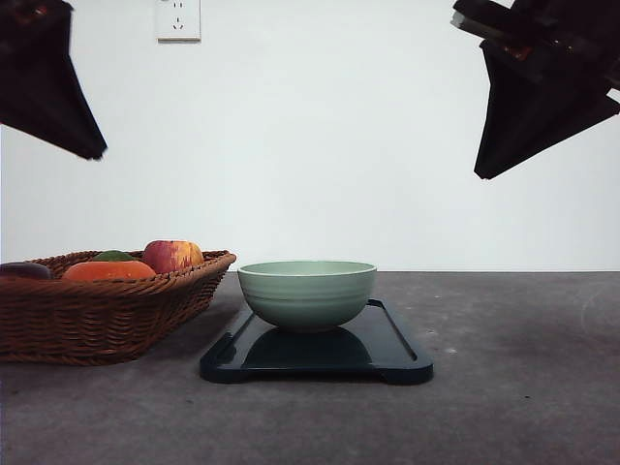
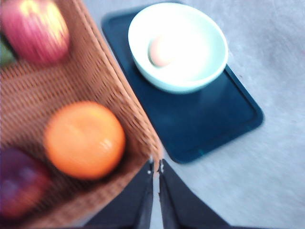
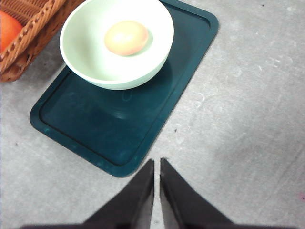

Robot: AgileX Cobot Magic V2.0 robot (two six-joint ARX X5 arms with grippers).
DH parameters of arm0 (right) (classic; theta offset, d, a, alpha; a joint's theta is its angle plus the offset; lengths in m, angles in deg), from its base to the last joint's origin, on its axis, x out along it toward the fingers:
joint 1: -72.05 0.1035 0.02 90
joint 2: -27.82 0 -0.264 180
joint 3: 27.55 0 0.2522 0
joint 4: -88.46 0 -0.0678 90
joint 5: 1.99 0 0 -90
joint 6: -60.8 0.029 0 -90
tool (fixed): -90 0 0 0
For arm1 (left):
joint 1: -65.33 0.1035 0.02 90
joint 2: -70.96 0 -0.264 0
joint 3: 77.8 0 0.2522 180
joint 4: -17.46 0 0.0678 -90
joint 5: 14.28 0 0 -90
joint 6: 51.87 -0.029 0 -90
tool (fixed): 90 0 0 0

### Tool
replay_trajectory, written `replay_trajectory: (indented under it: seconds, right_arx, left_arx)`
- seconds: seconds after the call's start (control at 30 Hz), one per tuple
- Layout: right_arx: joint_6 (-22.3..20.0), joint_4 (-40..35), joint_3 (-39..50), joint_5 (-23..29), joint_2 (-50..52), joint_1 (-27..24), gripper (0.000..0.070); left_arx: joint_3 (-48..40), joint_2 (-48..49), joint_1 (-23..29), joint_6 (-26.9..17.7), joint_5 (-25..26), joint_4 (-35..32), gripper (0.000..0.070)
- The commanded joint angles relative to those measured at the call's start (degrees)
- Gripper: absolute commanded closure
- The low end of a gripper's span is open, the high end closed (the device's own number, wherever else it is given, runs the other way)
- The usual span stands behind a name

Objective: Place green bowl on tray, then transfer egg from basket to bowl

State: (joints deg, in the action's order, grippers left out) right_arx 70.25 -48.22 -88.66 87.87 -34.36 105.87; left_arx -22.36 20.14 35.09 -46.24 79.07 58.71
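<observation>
No writing shows; on a grey table [image 1: 523, 387], the egg [image 3: 126, 37] lies in the bowl [image 1: 306, 293] on the tray [image 1: 387, 354], beside the basket [image 1: 97, 315], both grippers [image 2: 156, 167] [image 3: 157, 164] pressed together and empty.

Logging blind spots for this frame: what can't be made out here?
- Front view: the egg is hidden by the wall of the green bowl.
- Front view: both arms are cut off by the top edge.
- Left wrist view: blurred; the dark purple item in the basket can't be identified.
- Right wrist view: the basket is cut off at the corner; its orange fruit is partly out of frame.
</observation>
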Motion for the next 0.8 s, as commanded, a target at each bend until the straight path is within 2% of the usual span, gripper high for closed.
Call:
replay_trajectory:
  seconds: [0.0, 0.17, 0.27, 0.53, 0.77]
  right_arx:
    - [0.39, -0.44, -0.22, 0.17, -0.28, 0.55, 0.0687]
    - [0.39, -0.44, -0.22, 0.18, -0.28, 0.55, 0.0687]
    - [0.39, -0.45, -0.22, 0.17, -0.28, 0.55, 0.0687]
    - [0.39, -0.44, -0.22, 0.19, -0.28, 0.55, 0.0687]
    - [0.39, -0.44, -0.22, 0.19, -0.28, 0.55, 0.0687]
  left_arx:
    - [-1.78, 2.26, 1.14, -4.73, -0.15, -3.27, 0.0692]
    - [-11.77, 11.65, 7.47, -4.74, -0.15, -15.84, 0.0692]
    - [-18.15, 18.64, 11.55, -4.73, -0.15, -20.21, 0.0692]
    - [-31.17, 35.96, 20.26, -4.73, -0.21, -20.64, 0.0692]
    - [-37.67, 45.19, 22.03, -4.71, -0.37, -20.64, 0.0692]
